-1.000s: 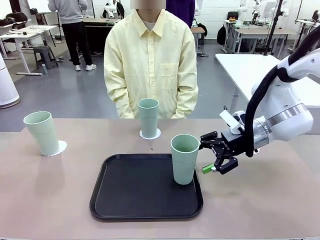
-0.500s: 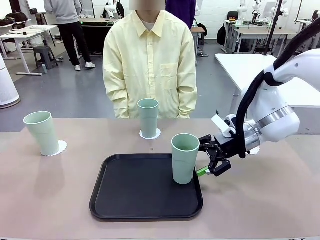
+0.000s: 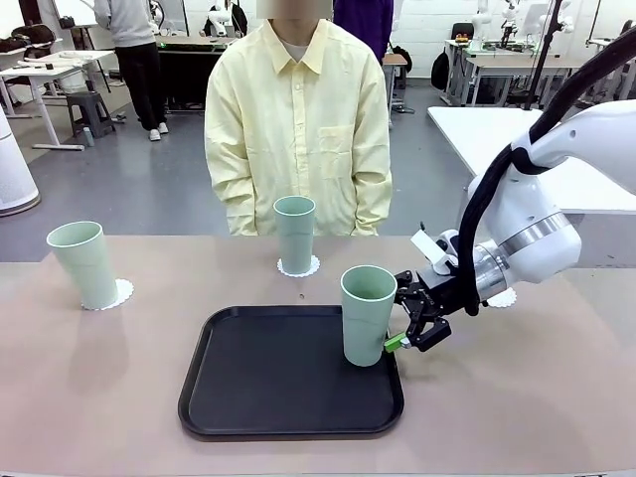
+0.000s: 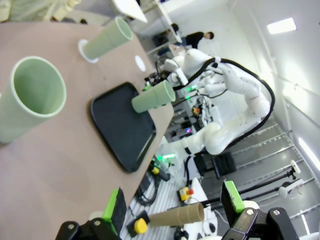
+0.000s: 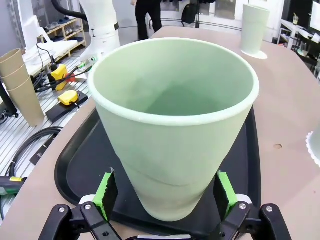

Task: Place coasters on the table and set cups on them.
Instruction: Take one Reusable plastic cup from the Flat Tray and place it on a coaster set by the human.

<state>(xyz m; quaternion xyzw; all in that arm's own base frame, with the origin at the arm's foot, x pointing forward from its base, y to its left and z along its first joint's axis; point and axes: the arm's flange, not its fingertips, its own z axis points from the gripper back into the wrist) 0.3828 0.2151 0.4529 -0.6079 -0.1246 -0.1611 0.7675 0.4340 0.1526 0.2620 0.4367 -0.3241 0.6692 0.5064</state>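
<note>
Cups point(image 3: 367, 316) – smooth matt plastic; tray point(image 3: 268, 378) – satin black.

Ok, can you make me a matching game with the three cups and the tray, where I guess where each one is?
Things:
1. left cup
2. far cup
3. near cup
4. tray

Places:
A. on the tray, between the right claw's open fingers
B. on a coaster at the table's left side
C. flat on the table, in the middle
D. on a coaster in front of the person

Pairs: 1-B, 2-D, 3-A, 4-C
</note>
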